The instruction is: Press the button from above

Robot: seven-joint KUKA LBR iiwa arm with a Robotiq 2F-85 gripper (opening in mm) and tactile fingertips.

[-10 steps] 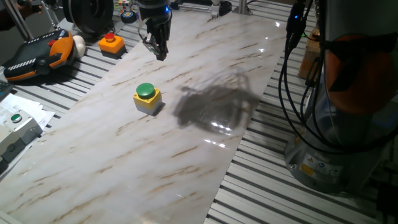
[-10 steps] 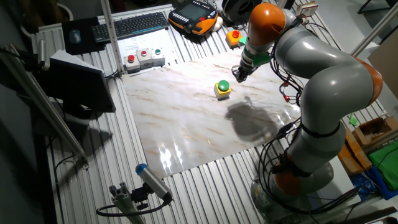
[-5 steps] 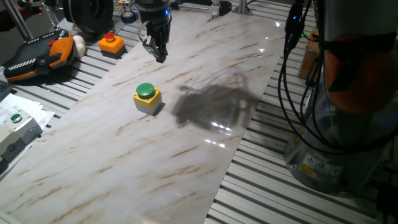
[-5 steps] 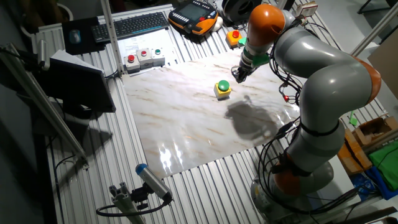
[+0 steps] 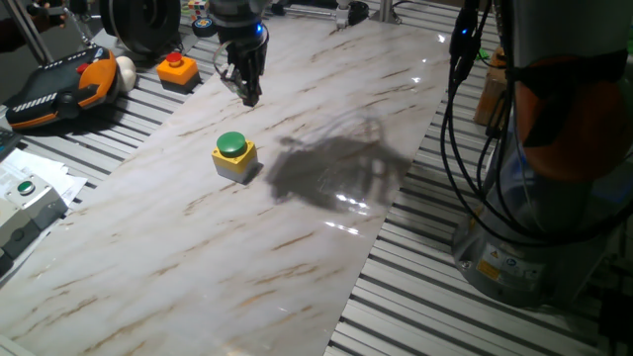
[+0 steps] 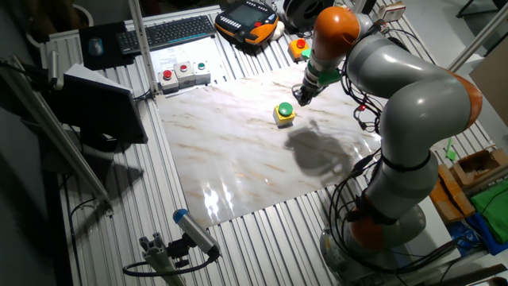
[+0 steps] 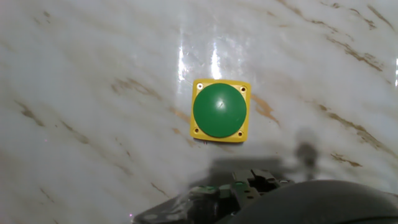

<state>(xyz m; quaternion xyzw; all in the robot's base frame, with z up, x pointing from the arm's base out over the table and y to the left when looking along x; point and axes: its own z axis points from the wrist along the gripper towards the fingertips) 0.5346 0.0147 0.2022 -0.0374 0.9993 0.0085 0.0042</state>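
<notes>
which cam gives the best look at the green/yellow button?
Hand view: the button fills mid-frame from straight above, green cap and yellow base corners clear. Both fixed views show it small and oblique on the marble table, unobstructed.

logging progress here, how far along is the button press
Done: the tool is in the air near the button, which shows in full in the hand view. In hand: lining up; both fixed views show it off to one side of the green cap, clear of it. Left: centring over the cap, descending, pressing.
</notes>
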